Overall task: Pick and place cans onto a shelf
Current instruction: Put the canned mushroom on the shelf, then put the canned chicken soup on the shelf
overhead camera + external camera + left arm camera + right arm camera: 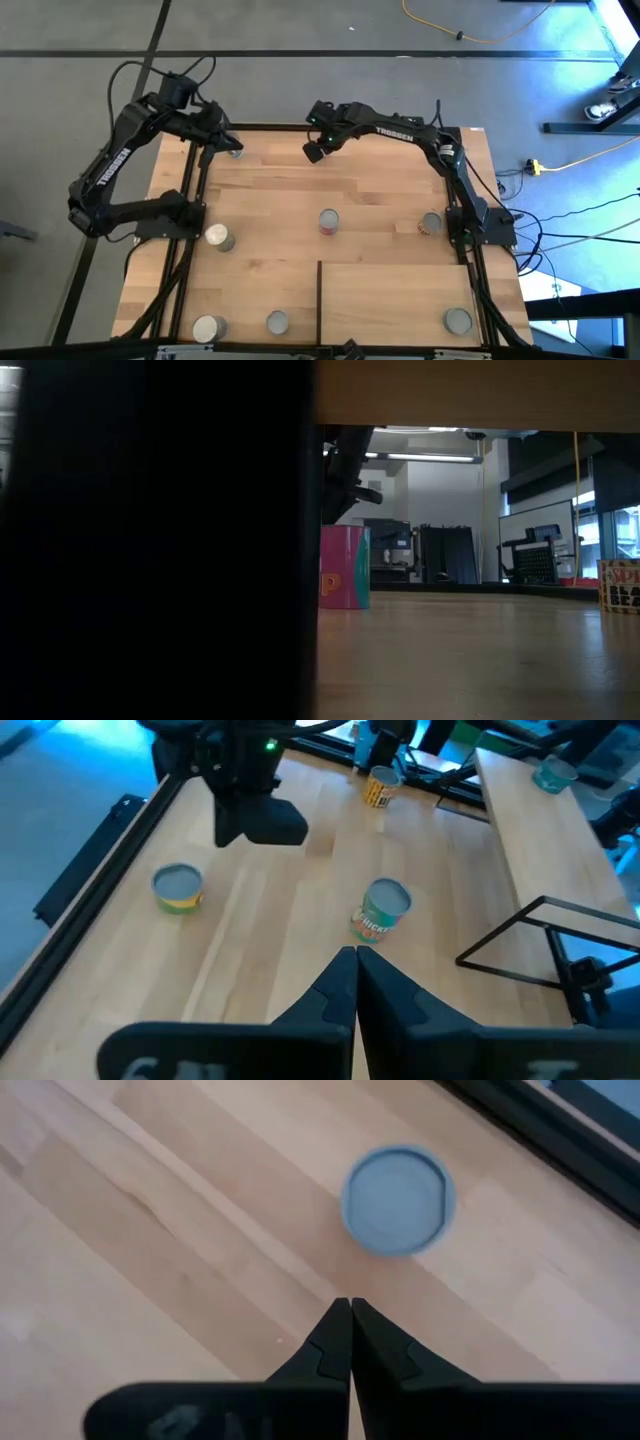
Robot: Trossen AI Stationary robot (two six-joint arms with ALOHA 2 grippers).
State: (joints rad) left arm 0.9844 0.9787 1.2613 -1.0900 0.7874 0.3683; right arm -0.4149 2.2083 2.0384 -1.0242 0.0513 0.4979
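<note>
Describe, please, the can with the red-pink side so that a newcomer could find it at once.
Start from the wooden tabletop in the high view and go to its middle, just beyond the far end of the thin black strip. The can stands alone there, the only one showing a red-pink side beneath its grey top.

A dark upright (150, 540) blocks the low view's left half; 1 can (620, 586) is cut by its right edge
</note>
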